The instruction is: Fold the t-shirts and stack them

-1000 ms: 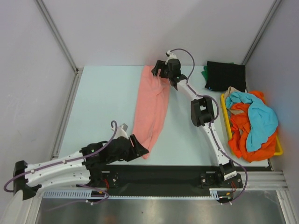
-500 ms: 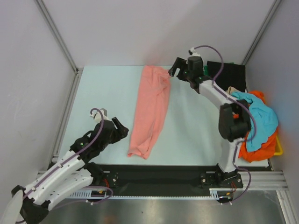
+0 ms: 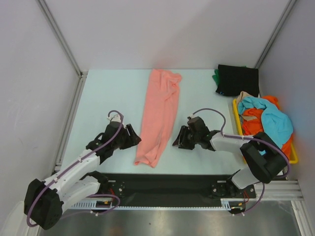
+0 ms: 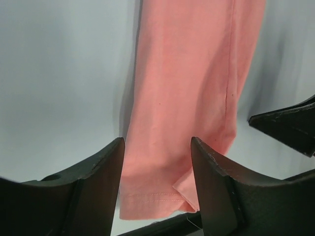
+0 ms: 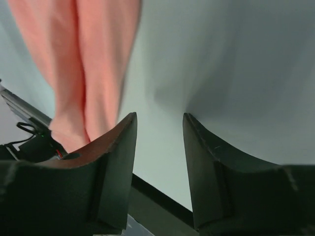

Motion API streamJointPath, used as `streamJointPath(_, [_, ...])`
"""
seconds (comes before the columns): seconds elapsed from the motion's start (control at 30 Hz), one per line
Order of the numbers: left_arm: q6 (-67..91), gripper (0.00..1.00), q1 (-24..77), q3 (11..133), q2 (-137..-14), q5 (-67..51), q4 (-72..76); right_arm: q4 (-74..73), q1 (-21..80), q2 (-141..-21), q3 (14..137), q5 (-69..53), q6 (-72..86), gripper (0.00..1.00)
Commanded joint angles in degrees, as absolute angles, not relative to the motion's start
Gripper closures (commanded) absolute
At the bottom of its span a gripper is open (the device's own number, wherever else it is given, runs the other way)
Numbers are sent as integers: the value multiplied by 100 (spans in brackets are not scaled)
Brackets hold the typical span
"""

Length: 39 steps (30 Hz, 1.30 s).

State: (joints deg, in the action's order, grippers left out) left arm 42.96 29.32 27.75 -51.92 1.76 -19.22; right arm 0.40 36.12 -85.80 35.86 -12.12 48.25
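Top external view: a salmon pink cloth t-shirt (image 3: 160,118), folded lengthwise into a long narrow strip, lies flat mid-frame on the pale blue-green table (image 3: 108,98), rumpled at its upper end. The left gripper (image 3: 133,136) sits just left of the strip's lower end, the right gripper (image 3: 178,140) just to its right; neither touches the cloth. In the left wrist view the black curved fingers (image 4: 98,187) stand apart with nothing between them, the hem's stitched edge beyond. The right wrist view likewise shows spread, empty jaws. At upper right a black t-shirt (image 3: 238,79) lies folded square over a green one (image 3: 215,76). Crumpled turquoise (image 3: 273,120), orange (image 3: 256,142) and beige (image 3: 242,97) t-shirts fill the yellow plastic tray (image 3: 294,158).
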Motion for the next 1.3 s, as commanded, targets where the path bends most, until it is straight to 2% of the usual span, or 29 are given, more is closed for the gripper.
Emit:
streamJointPath(0.0, [4052,39,2856,2637,-5230,-228,-1336,1054,3972,-8463,3525,-1213,5352,54])
streamJointPath(0.2, [4157,41,2848,2207,-5107,-360,-1187,1634,4429,-9228,3559,-1230,5546,58])
streamJointPath(0.37, [4306,42,2839,1662,-5010,-632,-792,1906,4623,-9755,3665,-1248,5643,66])
streamJointPath(0.47, [4359,43,2856,1372,-5159,-1001,-326,2030,4641,-9940,3752,-1318,5651,75])
streamJointPath(0.5, [4368,45,2856,1249,-5211,-1219,-195,2030,4649,-9949,3770,-1318,5634,83])
streamJointPath(0.6, [4368,59,2848,1082,-5379,-1484,341,1785,4641,-9818,3875,-1231,5494,97])
streamJointPath(0.63, [4359,69,2856,1107,-5414,-1581,386,1567,4632,-9739,3980,-1109,5397,100])
streamJointPath(0.67, [4298,72,2856,1212,-5449,-1539,326,764,4623,-9529,4356,-864,5109,100])
streamJointPath(0.7, [4254,73,2856,1213,-5432,-1538,221,269,4623,-9527,4359,-861,4872,100])
streamJointPath(0.77, [4132,73,2848,1449,-5353,-1310,-304,-1256,4632,-9247,5121,-432,4458,100])
streamJointPath(0.87, [4052,71,2848,1678,-5072,-1038,-773,-2500,4632,-9036,5878,-1,3833,100])
streamJointPath(0.9, [4052,71,2856,1722,-4967,-1002,-834,-2688,4623,-9009,6002,200,3710,88])
streamJointPath(0.93, [4052,69,2856,1740,-4940,-985,-887,-2768,4623,-8983,6038,298,3648,62])
streamJointPath(1.0, [4069,69,2856,1740,-4939,-967,-888,-2821,4614,-8974,5933,299,3621,1])
streamJointPath(1.2, [4131,67,2856,1530,-5133,-1160,-686,-1997,4623,-8466,4513,168,4165,0])
streamJointPath(1.27, [4148,66,2856,1477,-5098,-1195,-686,-1419,4632,-8271,4141,-130,4437,4])
